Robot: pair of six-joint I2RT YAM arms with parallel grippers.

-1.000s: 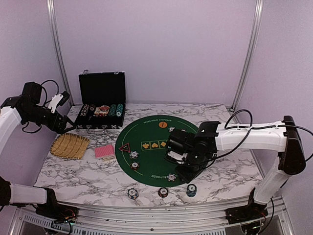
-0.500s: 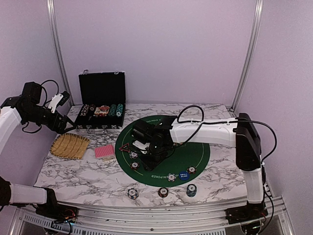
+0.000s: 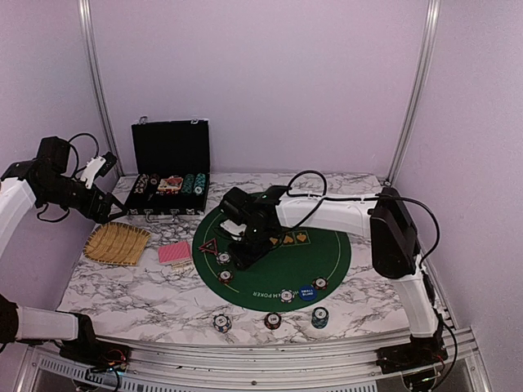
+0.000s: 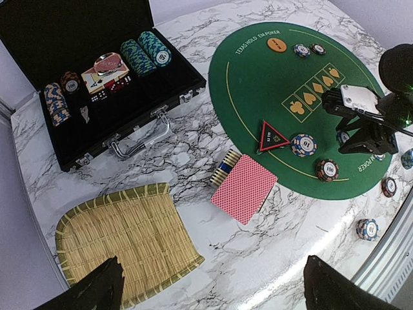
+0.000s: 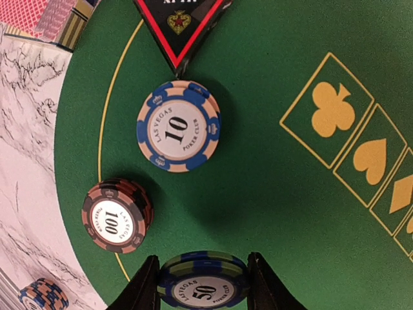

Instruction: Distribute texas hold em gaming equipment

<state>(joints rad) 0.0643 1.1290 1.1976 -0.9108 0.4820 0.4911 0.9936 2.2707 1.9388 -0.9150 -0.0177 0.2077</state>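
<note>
left arm (image 3: pixel 15 204): up high on the far left, elbow bent, wrist tipped down toward the table
left gripper (image 4: pixel 216 290): jaws spread wide apart
right arm (image 3: pixel 327 214): stretched low, reaching way over to the left
right gripper (image 5: pixel 203 289): pointing down, pinching a blue poker chip (image 5: pixel 203 276) from both sides

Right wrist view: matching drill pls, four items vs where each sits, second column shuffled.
Items
1. 10 chip
2. 100 chip
3. 50 chip
4. red-backed cards

Places
a. between the right fingers
b. off the mat, on the marble tabletop
c. just at the tip of the triangle
d. over the mat's yellow border line

Pairs: 1-c, 2-d, 3-a, 4-b
</note>
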